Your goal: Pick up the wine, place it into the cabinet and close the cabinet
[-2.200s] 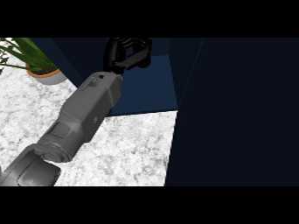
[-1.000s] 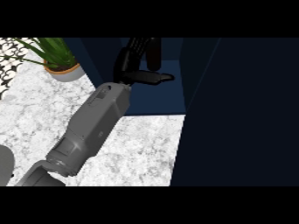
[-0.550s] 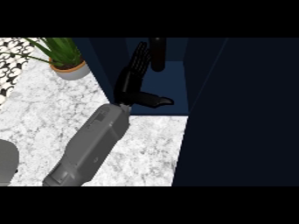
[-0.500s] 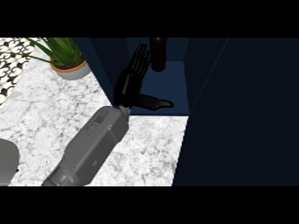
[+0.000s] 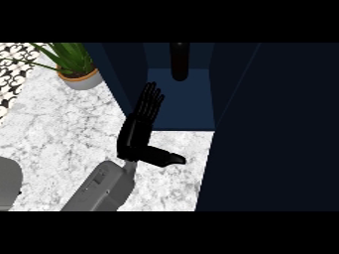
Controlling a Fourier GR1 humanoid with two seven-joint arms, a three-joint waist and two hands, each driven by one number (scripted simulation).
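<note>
- Left hand [image 5: 136, 135]: matte black, held flat and open. The fingers [image 5: 150, 101] are straight and close together. The thumb sticks out sideways over the stone. It holds nothing.
- Fingertips lie over the front edge of the cabinet [image 5: 181, 106] floor, and the palm is above the tabletop [image 5: 55, 131].
- Forearm [image 5: 103, 188]: smooth grey casing, rounded in section, entering from the lower edge and slanting up to the right.
- Wine [image 5: 180, 62]: a slim, dark, glossy bottle with a rounded outline. It stands inside the cabinet near the back of the compartment, apart from the fingertips.
- Cabinet: flat navy panels with straight edges and a lighter blue floor. The opening facing the hand is uncovered. A broad, very dark panel fills the right side of the view.
- Tabletop: white marble with fine grey veining and a polished look.
- Potted plant [image 5: 71, 55]: long, pointed green leaves in a round terracotta pot with a pale body. It stands on the marble just left of the cabinet wall.
- Patterned black-and-white tiling [image 5: 0, 74] runs along the far left edge.
</note>
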